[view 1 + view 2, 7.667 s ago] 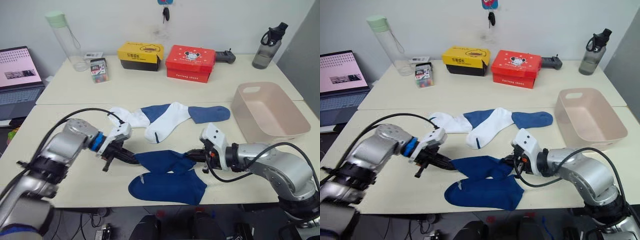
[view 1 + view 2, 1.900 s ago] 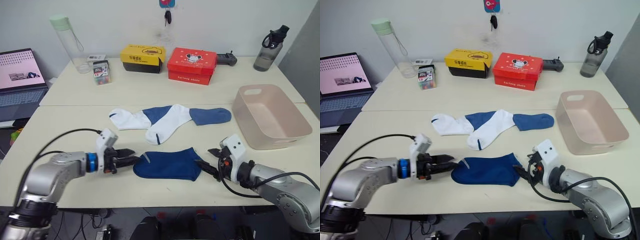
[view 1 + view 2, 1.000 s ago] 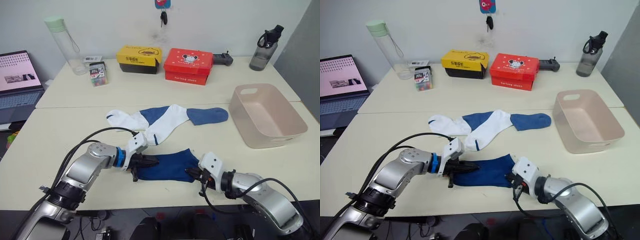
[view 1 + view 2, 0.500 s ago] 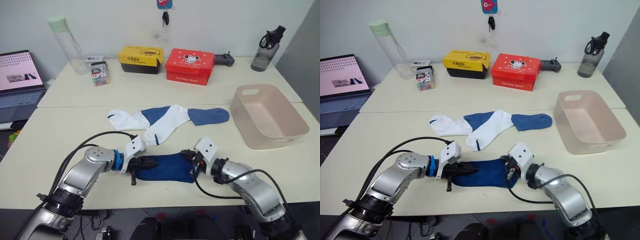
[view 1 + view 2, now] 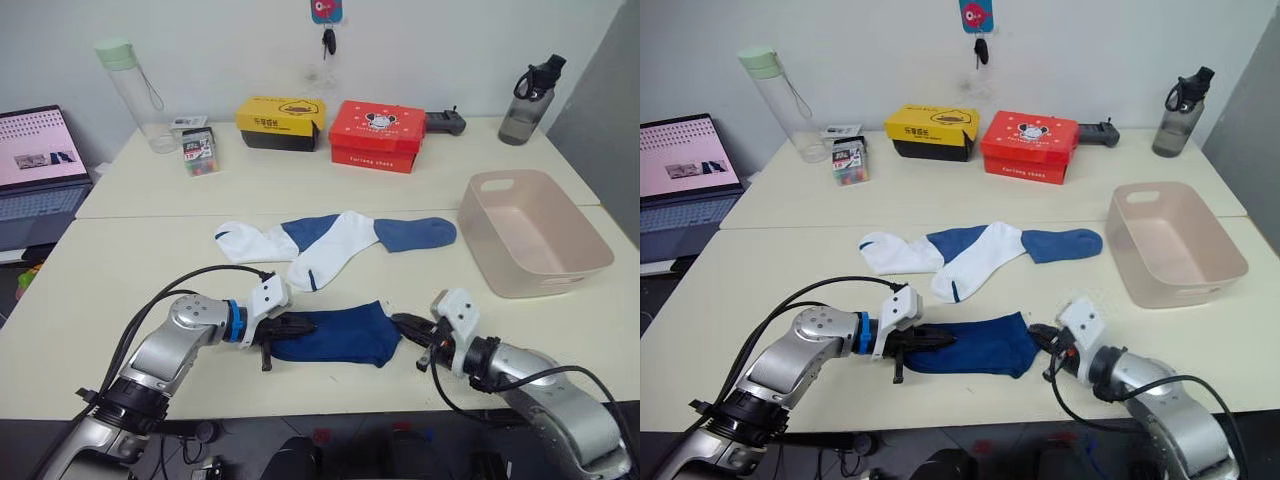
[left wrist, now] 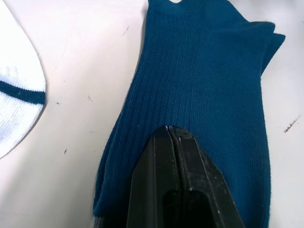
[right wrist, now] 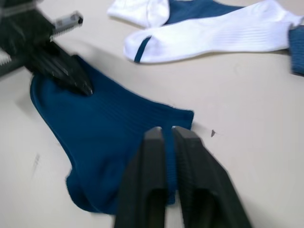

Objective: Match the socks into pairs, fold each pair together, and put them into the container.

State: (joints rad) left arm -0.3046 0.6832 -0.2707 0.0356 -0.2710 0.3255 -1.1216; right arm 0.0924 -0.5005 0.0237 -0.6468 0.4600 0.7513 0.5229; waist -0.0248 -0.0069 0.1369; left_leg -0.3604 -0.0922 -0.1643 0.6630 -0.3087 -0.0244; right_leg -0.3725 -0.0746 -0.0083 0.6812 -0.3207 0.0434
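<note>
Two dark navy socks (image 5: 340,335) lie stacked flat near the table's front edge. My left gripper (image 5: 303,326) is shut, its tips pressing down on the stack's left end (image 6: 170,129). Just off the stack's right end my right gripper (image 5: 398,321) has its fingers nearly together with nothing between them (image 7: 166,129). Behind lie two white socks (image 5: 330,250) and two medium blue socks (image 5: 415,232), partly overlapping in a row. The pale pink container (image 5: 590,262) stands at the right.
Along the back of the table stand a yellow box (image 5: 280,115), a red box (image 5: 380,128), a clear bottle (image 5: 130,85), a dark bottle (image 5: 525,90) and a small pack (image 5: 198,150). A laptop (image 5: 35,160) sits at the far left.
My right gripper has drawn back to the right, off the navy socks' right end. The left gripper has stayed on the left end.
</note>
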